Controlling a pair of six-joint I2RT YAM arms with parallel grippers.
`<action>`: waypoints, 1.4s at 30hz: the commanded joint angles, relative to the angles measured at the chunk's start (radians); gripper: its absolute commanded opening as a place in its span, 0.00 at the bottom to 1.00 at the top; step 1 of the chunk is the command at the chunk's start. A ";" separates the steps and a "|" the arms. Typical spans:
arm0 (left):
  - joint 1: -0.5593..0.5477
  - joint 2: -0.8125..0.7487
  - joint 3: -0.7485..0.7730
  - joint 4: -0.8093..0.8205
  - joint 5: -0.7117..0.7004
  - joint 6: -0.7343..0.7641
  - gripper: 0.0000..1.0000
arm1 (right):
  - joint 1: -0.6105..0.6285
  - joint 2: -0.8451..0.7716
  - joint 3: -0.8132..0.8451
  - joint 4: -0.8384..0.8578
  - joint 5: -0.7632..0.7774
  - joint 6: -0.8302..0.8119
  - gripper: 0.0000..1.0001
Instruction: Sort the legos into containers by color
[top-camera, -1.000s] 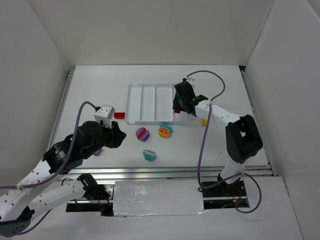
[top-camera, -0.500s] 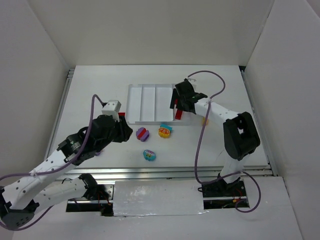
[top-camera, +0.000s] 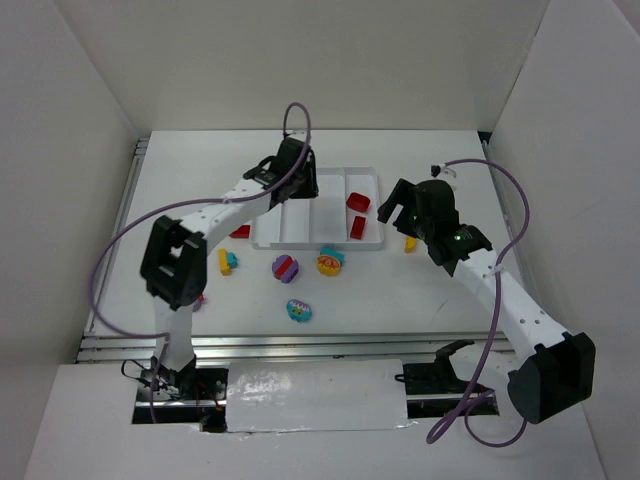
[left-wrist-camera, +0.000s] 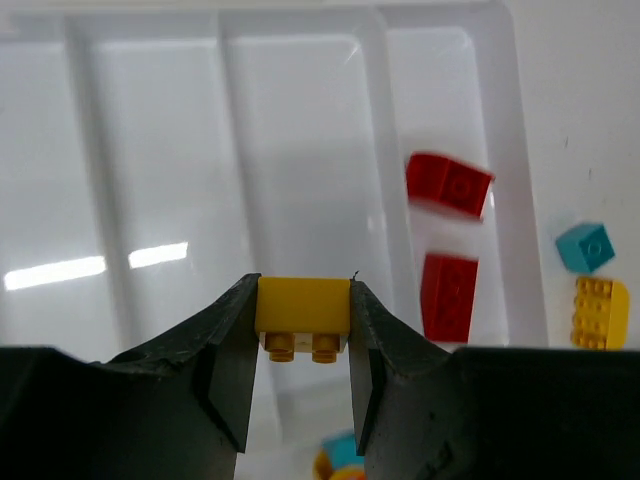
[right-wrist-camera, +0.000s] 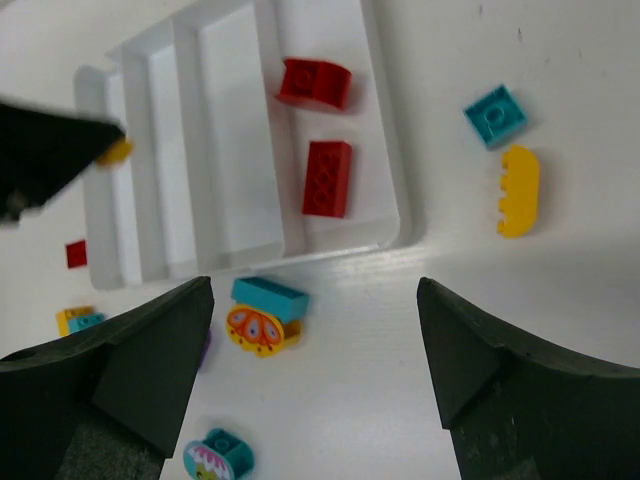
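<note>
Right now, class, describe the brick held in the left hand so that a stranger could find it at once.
Find the white tray in the scene's middle; the left hand hangs over it. Pinched between its fingers is a small yellow brick, the only brick held up, unlike the two red bricks lying in the tray.

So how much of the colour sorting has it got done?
Early days. Done: two red bricks lie in the tray, end compartment. In hand: the left hand holds a yellow brick over the tray; the right hand is open, empty. Left: loose pieces around the tray, including a small red piece, a purple round piece and a yellow piece.
</note>
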 joint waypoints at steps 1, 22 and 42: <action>-0.006 0.206 0.231 0.065 0.077 0.085 0.00 | -0.017 -0.056 -0.074 -0.038 -0.037 0.012 0.90; 0.026 0.397 0.498 0.008 0.021 0.117 0.99 | -0.072 -0.004 -0.137 -0.034 -0.032 -0.010 0.90; -0.164 -0.707 -0.416 -0.036 0.086 -0.001 1.00 | -0.227 0.490 0.132 -0.082 -0.003 -0.092 0.80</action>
